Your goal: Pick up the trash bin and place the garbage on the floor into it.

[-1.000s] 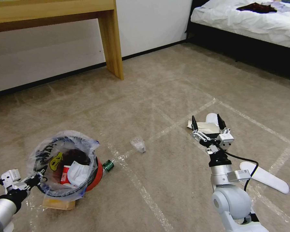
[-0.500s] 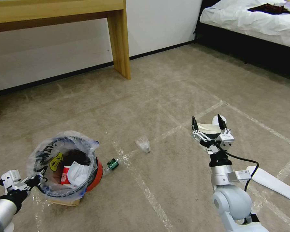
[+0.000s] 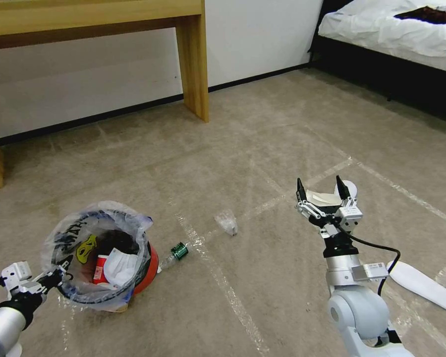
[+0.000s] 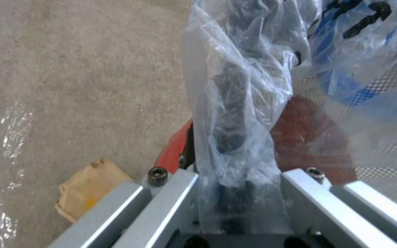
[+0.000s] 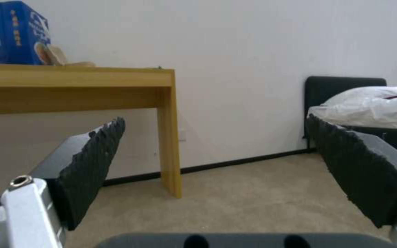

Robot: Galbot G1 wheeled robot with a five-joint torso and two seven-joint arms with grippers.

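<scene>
The red trash bin (image 3: 151,270), lined with a clear printed bag (image 3: 77,233), hangs tilted at my lower left. My left gripper (image 3: 54,277) is shut on its rim and liner, and the left wrist view shows the left gripper (image 4: 230,144) wrapped in plastic. Inside lie a red wrapper (image 3: 99,270) and a white tissue (image 3: 119,265). Garbage on the floor (image 3: 262,148): a small green-labelled bottle (image 3: 177,252), a crumpled clear piece (image 3: 226,221), and a tan paper bag (image 4: 90,187) under the bin. My right gripper (image 3: 322,191) is open in the air above a pale paper piece (image 3: 322,198).
A wooden table leg (image 3: 193,59) stands at the back by the white wall. A bed (image 3: 396,34) on a dark frame fills the far right. A long white flat object (image 3: 426,287) lies on the carpet at my right. Tape lines cross the floor.
The camera has swung left, so table leg, bed and floor litter slid right in the picture. The bin stayed with my left gripper and now covers more of the tan bag.
</scene>
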